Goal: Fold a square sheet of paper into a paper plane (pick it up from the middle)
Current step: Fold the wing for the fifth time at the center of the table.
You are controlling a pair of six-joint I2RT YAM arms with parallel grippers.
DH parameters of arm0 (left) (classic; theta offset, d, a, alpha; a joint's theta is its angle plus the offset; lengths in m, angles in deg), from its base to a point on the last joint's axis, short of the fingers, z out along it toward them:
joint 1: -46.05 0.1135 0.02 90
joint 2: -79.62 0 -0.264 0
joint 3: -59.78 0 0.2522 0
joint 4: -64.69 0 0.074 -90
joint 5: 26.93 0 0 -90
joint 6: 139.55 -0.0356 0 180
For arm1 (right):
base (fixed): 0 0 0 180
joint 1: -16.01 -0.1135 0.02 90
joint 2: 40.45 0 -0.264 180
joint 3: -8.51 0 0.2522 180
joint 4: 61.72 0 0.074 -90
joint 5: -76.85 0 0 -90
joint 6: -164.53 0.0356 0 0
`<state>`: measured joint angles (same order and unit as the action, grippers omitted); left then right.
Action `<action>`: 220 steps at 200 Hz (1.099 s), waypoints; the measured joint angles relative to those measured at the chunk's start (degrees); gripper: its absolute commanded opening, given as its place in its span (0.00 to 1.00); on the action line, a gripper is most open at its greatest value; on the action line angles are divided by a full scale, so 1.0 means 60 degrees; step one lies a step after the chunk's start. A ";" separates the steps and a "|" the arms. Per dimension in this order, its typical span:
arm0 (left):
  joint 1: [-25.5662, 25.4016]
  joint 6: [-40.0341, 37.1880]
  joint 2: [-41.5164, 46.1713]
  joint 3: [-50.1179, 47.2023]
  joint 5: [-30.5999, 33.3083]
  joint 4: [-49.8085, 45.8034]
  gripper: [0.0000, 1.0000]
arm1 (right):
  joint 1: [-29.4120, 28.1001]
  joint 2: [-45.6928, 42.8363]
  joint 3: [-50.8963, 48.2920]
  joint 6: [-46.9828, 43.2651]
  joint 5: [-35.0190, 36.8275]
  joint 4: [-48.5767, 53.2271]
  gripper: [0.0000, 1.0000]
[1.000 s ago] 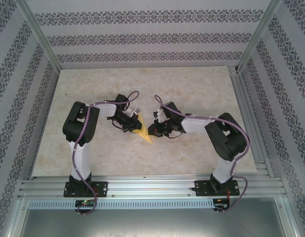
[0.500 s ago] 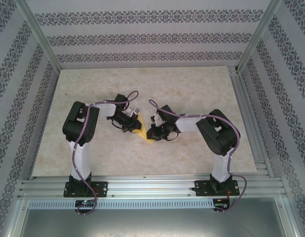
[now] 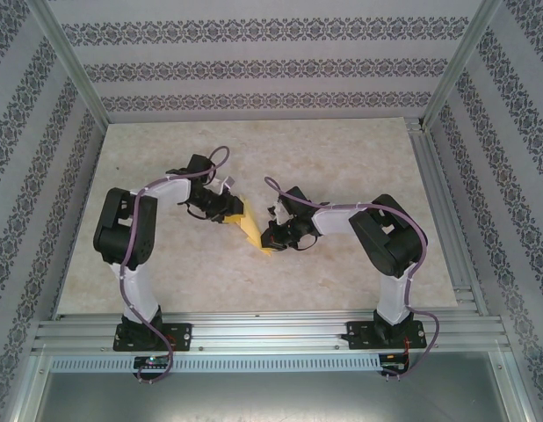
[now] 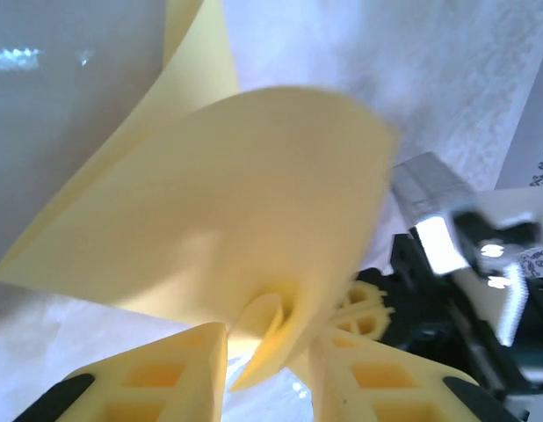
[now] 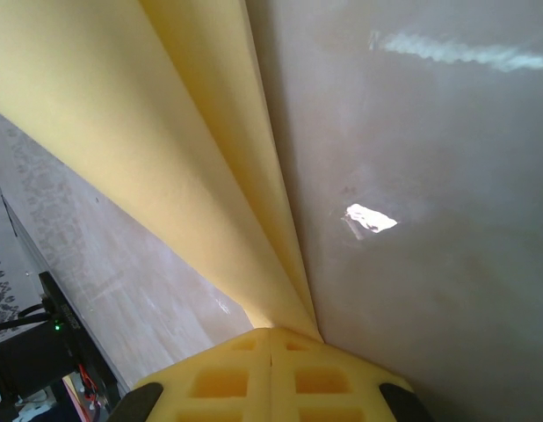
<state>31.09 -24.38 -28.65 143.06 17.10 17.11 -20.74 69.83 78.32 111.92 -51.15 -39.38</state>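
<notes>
The paper (image 3: 252, 230), folded into a narrow wedge, is near the middle of the table (image 3: 359, 158), between the two arms. The right gripper (image 5: 271, 337) pinches its near end, fingers pressed together on the crease. The left gripper (image 4: 268, 352) (at the far end) has its fingers narrowly apart, with a curled corner of the paper between them.

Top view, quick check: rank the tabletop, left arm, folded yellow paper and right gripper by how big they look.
1. tabletop
2. left arm
3. folded yellow paper and right gripper: about alike, and the gripper overlaps the paper's near end, so I won't rank them against each other.
</notes>
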 measured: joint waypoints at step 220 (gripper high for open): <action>-0.1949 0.4510 0.0087 -0.1909 0.1271 0.4171 0.05 | 0.0000 0.0106 0.0018 0.0011 -0.0175 -0.0153 0.00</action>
<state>19.40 2.68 -28.13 131.61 24.72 42.13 -20.74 70.46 78.43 111.98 -52.20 -40.30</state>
